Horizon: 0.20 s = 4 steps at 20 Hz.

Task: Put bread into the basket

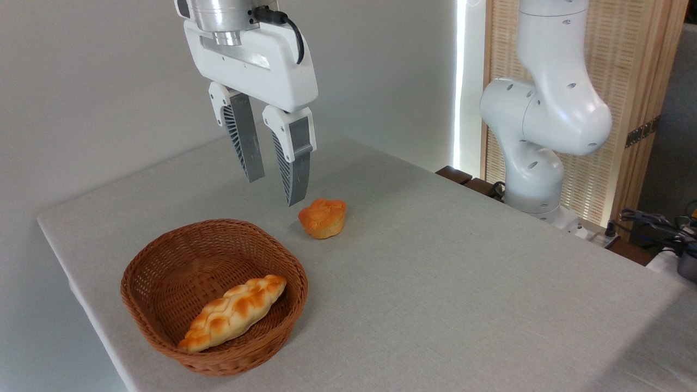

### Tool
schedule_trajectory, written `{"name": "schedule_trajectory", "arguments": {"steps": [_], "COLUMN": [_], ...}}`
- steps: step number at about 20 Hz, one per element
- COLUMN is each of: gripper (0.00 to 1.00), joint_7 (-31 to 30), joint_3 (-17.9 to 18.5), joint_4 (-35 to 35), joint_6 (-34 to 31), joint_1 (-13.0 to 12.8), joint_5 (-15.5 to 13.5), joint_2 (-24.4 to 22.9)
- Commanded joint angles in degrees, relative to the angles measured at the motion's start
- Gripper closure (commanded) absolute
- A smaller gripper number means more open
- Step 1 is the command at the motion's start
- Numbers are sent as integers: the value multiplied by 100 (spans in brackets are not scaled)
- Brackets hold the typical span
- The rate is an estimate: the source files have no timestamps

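With the bread point(233, 312) already lying inside the basket point(158, 261), I judged my best move was lifting the empty, fully open pincer point(275, 188) straight up, clear of the bun point(323, 217) on the desk point(435, 283).

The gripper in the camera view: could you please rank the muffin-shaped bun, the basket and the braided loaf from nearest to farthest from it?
From the gripper, which hangs open above the table:
1. Muffin-shaped bun, just right of the fingertips.
2. Basket, below and left; its far rim comes closest.
3. Braided loaf, lying inside the basket at its near side.
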Motion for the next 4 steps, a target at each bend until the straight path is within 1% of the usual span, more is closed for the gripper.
{"name": "schedule_trajectory", "arguments": {"steps": [1,4], "gripper": [0,0], "joint_7": [6,16], "joint_3": [69,87], "joint_4": [133,125], "joint_6": [-156,-156], "joint_1": [-44,-44], "joint_5": [44,35], "joint_2": [61,61]}}
